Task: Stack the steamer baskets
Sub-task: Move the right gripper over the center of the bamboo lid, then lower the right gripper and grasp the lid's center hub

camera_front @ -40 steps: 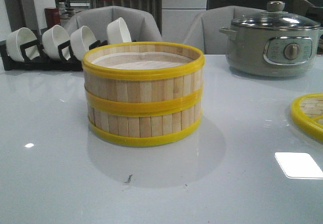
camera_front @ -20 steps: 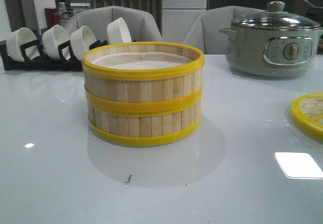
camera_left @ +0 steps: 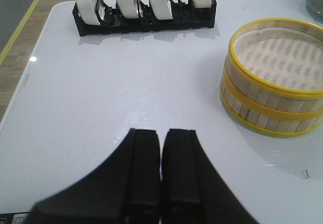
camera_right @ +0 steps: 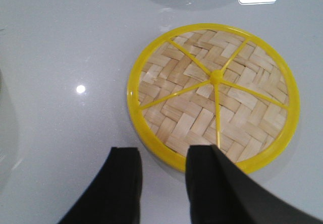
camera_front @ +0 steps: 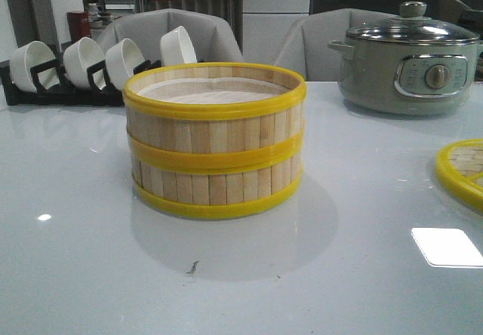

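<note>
Two steamer baskets (camera_front: 215,140) are stacked mid-bench (camera_front: 75,259); left fingers (camera_left: 145,148) are closed, right fingers (camera_right: 126,166) parted, nothing held.

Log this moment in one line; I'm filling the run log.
baskets: stacked, two high | left gripper: shut, empty | right gripper: open, above lid

Nothing has visibly changed; the stacked steamer baskets (camera_front: 214,140) sit exactly as before.

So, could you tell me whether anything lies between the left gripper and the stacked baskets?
Nothing visible does. In the left wrist view only bare table separates the shut left gripper from the baskets; the bowl rack sits well off to the side.
</note>
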Robot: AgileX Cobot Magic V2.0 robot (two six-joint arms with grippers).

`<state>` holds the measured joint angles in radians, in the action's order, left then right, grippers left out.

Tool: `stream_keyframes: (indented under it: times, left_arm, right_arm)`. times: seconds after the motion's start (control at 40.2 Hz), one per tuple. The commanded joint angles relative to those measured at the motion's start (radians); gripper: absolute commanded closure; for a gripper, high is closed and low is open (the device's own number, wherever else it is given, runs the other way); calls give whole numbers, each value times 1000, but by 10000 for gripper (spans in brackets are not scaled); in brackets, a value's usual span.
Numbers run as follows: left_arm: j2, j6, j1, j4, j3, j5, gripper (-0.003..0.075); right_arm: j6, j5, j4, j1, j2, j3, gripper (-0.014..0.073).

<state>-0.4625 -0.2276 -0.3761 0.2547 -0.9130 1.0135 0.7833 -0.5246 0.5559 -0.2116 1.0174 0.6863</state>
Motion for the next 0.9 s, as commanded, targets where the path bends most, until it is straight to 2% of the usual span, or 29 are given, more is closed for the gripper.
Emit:
stream_keyframes:
  times: [0.0,0.149,0.348,0.597,0.87]
  left_arm:
    - [-10,-9,0,8,-25,-81,635]
    - [-10,-9,0,8,-25,-81,636]
    - [-10,-9,0,8,-25,-81,635]
    - [-10,-9,0,8,-25,-81,636]
    - [-10,-9,0,8,-25,-81,635]
  right_arm:
    - [-10,5,44,12,40,89,250]
    - [-54,-32,44,70,153,202,258]
    - [-62,-55,39,170,283,307,355]
    - [-62,-51,39,255,414,351,356]
    - [-62,-29,37,286,530,390,354]
